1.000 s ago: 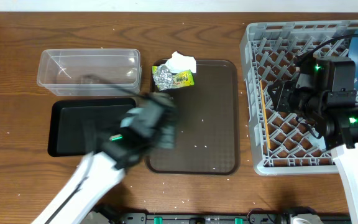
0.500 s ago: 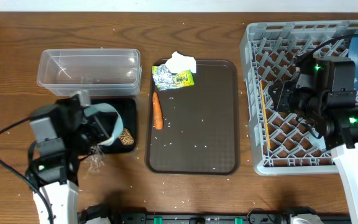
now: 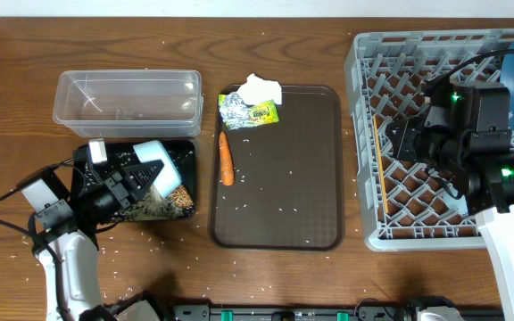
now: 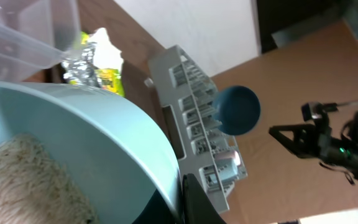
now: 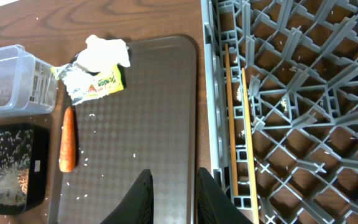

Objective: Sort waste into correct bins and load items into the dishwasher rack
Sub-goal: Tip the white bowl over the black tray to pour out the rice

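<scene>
The small light-blue bowl (image 3: 161,162) is clamped at its rim between the left fingers (image 4: 197,202) and tilted over the shallow black rectangular tray (image 3: 187,156), so that white rice (image 4: 17,180) can be tipped out (some is inside yet). The right fingers (image 5: 142,199) are spread and empty, with the thin wooden chopsticks (image 5: 241,124) ahead of them in the large grey plastic rack (image 5: 291,93).
</scene>
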You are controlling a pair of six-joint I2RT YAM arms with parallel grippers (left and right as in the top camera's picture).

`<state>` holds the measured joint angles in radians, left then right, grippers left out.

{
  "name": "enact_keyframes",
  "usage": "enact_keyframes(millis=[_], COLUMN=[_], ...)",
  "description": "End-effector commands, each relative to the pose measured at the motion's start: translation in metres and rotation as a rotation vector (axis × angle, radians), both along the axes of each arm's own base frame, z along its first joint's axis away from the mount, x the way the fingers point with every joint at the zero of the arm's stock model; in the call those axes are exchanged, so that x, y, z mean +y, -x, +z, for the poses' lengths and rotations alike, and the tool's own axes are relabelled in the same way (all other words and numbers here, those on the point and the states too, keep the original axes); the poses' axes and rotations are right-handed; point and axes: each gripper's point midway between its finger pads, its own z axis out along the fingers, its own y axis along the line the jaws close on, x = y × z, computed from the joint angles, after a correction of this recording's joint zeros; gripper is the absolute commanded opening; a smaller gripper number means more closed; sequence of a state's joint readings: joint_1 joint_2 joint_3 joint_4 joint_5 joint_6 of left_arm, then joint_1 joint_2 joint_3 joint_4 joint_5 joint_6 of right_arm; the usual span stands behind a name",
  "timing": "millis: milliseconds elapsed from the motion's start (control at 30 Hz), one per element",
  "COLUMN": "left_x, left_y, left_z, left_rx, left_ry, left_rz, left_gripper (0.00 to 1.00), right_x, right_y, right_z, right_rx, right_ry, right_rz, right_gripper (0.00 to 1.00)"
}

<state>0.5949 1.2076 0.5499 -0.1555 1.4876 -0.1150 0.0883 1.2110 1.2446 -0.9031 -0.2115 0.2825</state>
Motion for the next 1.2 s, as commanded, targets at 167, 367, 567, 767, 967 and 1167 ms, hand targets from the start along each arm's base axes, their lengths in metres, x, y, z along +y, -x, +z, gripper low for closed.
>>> enact_keyframes(millis=[167,367,567,767,967,1167], left_x=[-0.003,-0.003,0.007,0.004,0.011,0.021], left_y=[0.005,0.004,-0.005,-0.004,-0.008,-0.012], left_z=[0.012,0.007,-0.008,-0.002,-0.011,-0.013], left_rx=[-0.171,-0.135,-0.065,-0.102,-0.033,-0.012], left_ry=[-0.05,-0.034,-0.095,-0.087,-0.099,-0.095], left_rz=[-0.058,-0.051,0.017,-0.007,0.044,0.083], left_gripper=[0.06,0.06,0.06,0.06,0.06,0.06], right_x=[0.002,0.002,0.002,0.002,0.002,0.003], right_y=[0.0,0.0,0.0,0.0,0.0,0.003], right_z=[0.0,0.0,0.001,0.001,0.001,0.001], right_rx=[0.006,0.006,0.006,0.004,0.005,0.011], right_ry=[-0.01,-0.01,-0.013,-0.013,-0.013,-0.015], right_rz=[-0.004,-0.004,-0.002,-0.002,-0.002,0.001], right_gripper=[0.16,0.16,0.16,0.16,0.16,0.16])
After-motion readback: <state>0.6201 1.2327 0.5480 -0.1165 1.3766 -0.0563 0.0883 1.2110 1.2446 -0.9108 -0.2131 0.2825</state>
